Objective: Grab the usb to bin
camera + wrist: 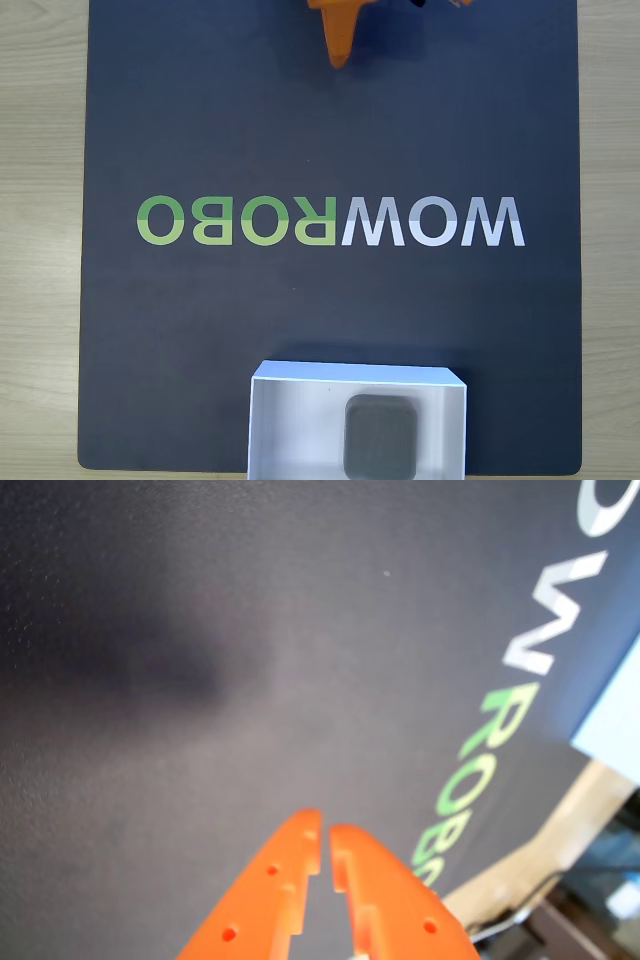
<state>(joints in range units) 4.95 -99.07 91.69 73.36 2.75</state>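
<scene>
One usb (pixel 380 436) sits in the bin (pixel 290 420), claw (pixel 325 840) pressed together, empty; we see nothing left but parking.

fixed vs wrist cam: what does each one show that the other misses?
Fixed view: the grey usb lying inside the white bin at the mat's bottom edge, and the full upside-down WOWROBO logo.

Wrist view: the gripper close up, its orange fingertips nearly touching and holding nothing, plus a blurred floor area beyond the mat's corner.

Both: the dark mat, part of the logo, the orange gripper, and pale wooden table at the mat's edge.
</scene>
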